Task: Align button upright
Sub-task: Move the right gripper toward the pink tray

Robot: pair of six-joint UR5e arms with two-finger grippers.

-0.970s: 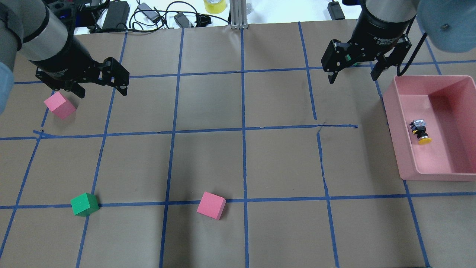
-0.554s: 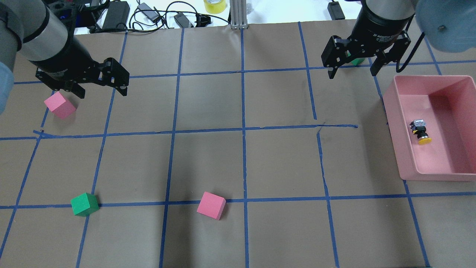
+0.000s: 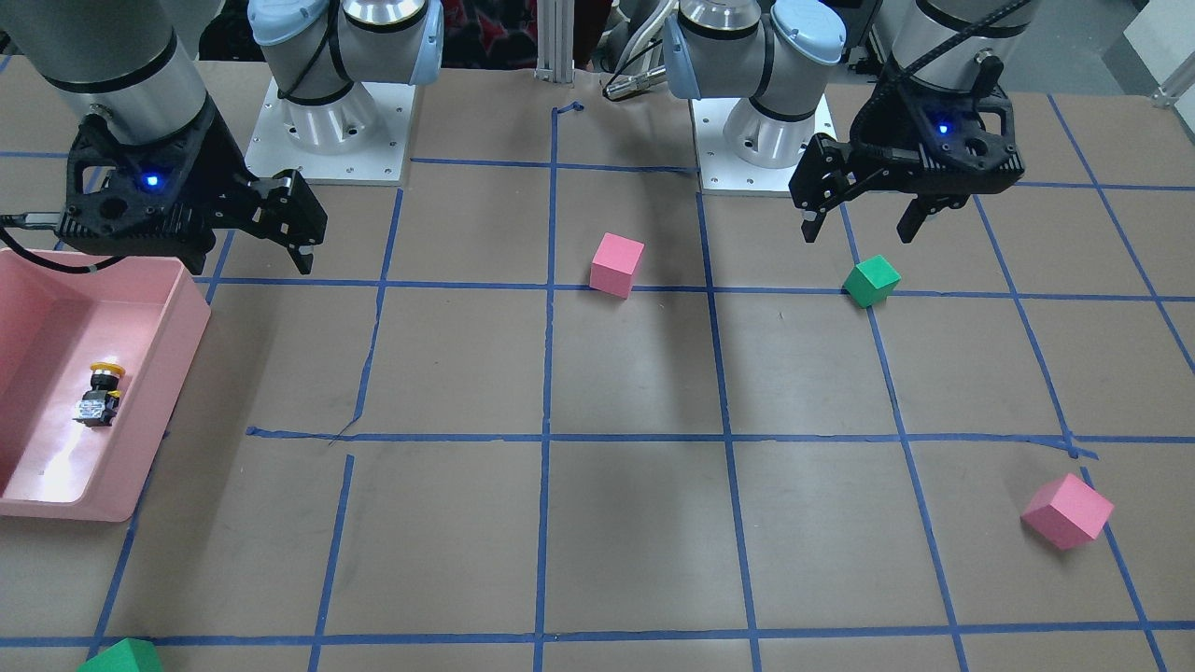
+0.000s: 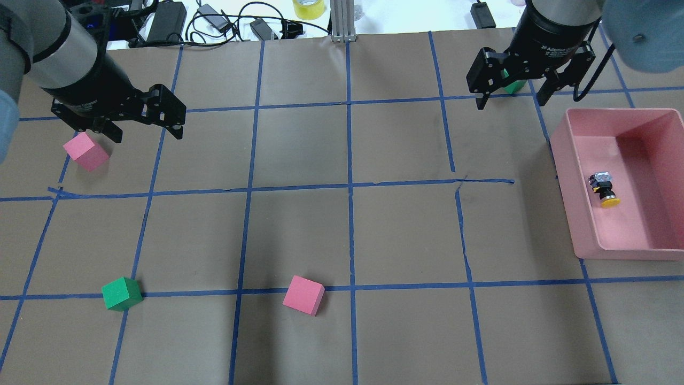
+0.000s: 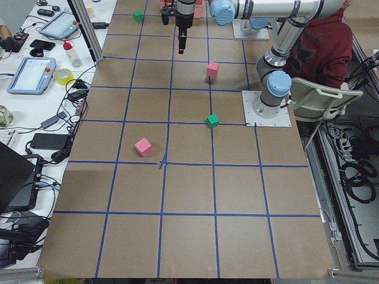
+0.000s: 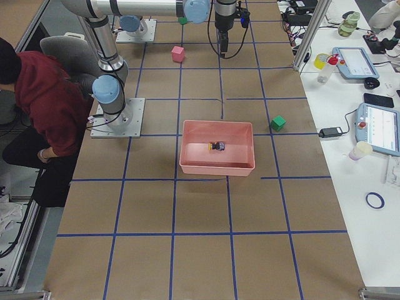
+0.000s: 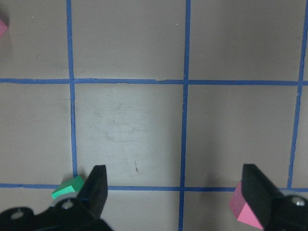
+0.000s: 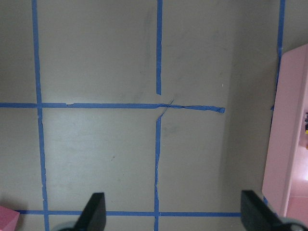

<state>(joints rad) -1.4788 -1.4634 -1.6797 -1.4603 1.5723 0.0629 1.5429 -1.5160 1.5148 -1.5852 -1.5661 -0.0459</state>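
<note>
The button (image 4: 604, 189) lies on its side inside the pink bin (image 4: 566, 187), with its yellow cap toward the robot and its grey base away. It also shows in the front-facing view (image 3: 101, 394). My right gripper (image 4: 511, 101) is open and empty, raised above the table beyond the bin's far left corner. My left gripper (image 4: 147, 131) is open and empty, hovering beside a pink cube (image 4: 85, 151). The right wrist view shows mostly the table, with the bin's wall (image 8: 288, 144) at the right.
A green cube (image 4: 122, 293) and a second pink cube (image 4: 303, 295) sit near the robot's side. Another green cube (image 4: 514, 85) sits beyond my right gripper. Cables and a tape roll (image 4: 309, 7) lie past the far edge.
My right gripper has moved a little toward the table's far edge, uncovering more of the green cube beyond it. The left gripper and the button have not moved.
</note>
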